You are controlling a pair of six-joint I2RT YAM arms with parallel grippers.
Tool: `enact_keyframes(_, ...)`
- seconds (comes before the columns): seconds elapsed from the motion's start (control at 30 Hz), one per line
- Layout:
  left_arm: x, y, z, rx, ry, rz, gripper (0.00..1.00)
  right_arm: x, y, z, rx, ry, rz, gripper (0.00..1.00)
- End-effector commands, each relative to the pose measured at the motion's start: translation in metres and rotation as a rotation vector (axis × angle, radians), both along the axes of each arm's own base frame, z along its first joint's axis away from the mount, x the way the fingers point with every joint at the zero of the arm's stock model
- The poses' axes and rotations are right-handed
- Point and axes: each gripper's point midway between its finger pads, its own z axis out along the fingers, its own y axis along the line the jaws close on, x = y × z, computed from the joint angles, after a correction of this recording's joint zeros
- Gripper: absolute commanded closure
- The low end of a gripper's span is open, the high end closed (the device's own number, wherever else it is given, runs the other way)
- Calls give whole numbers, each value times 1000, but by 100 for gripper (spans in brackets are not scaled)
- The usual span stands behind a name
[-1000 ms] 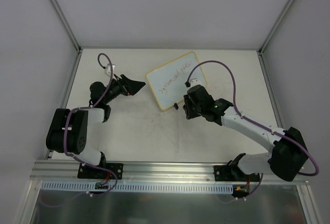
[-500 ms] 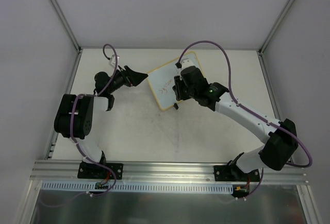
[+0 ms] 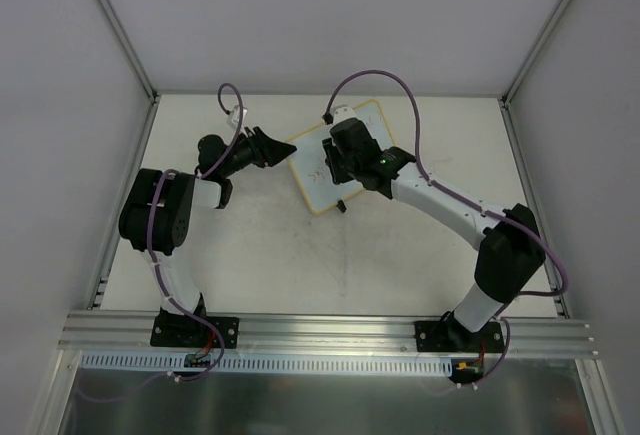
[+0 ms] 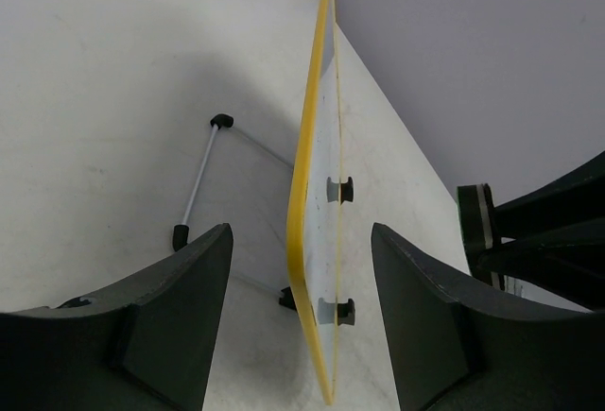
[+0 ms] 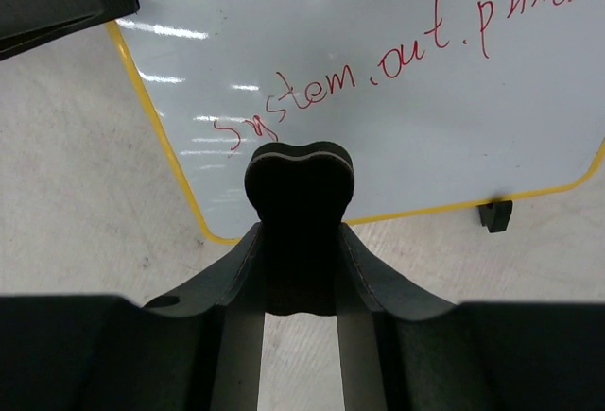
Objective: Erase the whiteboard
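The whiteboard [image 3: 312,183] stands tilted at the back of the table, with a yellow frame and black clip feet. The right wrist view shows its face [image 5: 397,137] bearing red handwriting [image 5: 378,66]. My right gripper [image 3: 338,158] is shut on a black eraser [image 5: 299,194], which is at the board's lower left part, just under the start of the writing. My left gripper [image 3: 280,147] is open. In the left wrist view its jaws [image 4: 301,326] stand either side of the board's yellow side edge [image 4: 304,203] without touching it.
A thin white stand rod [image 4: 197,184] with black ends lies behind the board. A black clip foot [image 5: 495,214] sits at the board's lower edge. Grey enclosure walls [image 3: 60,105] and metal rails [image 3: 130,170] bound the table. Purple cables [image 3: 400,90] arch over both wrists.
My right gripper has moved with the eraser from below the board's near edge up and left onto its face. My left gripper has moved right, up to the board's side edge.
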Motion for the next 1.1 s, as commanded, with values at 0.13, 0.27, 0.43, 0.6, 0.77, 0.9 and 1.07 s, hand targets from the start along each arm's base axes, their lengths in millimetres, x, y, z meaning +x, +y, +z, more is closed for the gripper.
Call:
enact_keyframes(0.13,1,-9,21,-18,-111,-55,49,32,26,18,218,39,72,100)
enact_keyframes(0.27,1,-11,16,-23,-94,-67,63,46,29,16,231,-9,79,100)
enact_keyframes(0.43,2,-12,16,-24,-92,-78,73,49,32,10,229,-39,97,100)
enact_keyframes(0.6,2,-13,16,-31,-88,-88,78,54,35,5,221,-45,96,100)
enact_keyframes(0.77,3,-15,15,-35,-84,-103,91,54,34,-13,177,-59,89,100)
enact_keyframes(0.9,3,-16,13,-41,-80,-111,99,57,36,-20,189,-111,83,100)
enact_keyframes(1.07,4,-16,10,-48,-73,-113,100,58,34,-29,176,-123,73,100)
